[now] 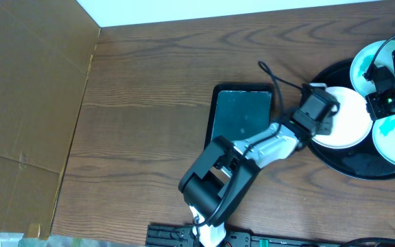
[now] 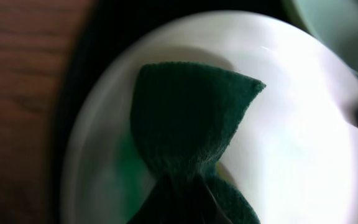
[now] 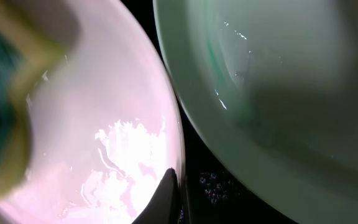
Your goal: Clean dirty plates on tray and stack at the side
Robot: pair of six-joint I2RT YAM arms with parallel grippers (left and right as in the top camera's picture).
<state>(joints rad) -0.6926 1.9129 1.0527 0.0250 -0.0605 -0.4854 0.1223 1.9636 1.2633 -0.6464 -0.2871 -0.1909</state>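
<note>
Your three plates lie flat and face up on the round black tray at the right end of the worktop, set in a triangle. Being round, they have no long axis to speak of. The middle plate is clean white over most of its face, with a faint green smear beside the sponge. The rear plate and the right-hand plate are pale aqua and carry teal stains.

Your left gripper sits over the middle plate's near-left part and pinches the sponge. In the left wrist view the green face narrows to a waist at the bottom edge and fans out wide above it, lying on the plate (the dark fingertips show at the waist).

Your right gripper hangs where the plates meet. Its wrist view shows two dark fingertips close together, one each side of the middle plate's rim, pinching it.

A smaller rectangular dark tray lies left of the round one.
</note>
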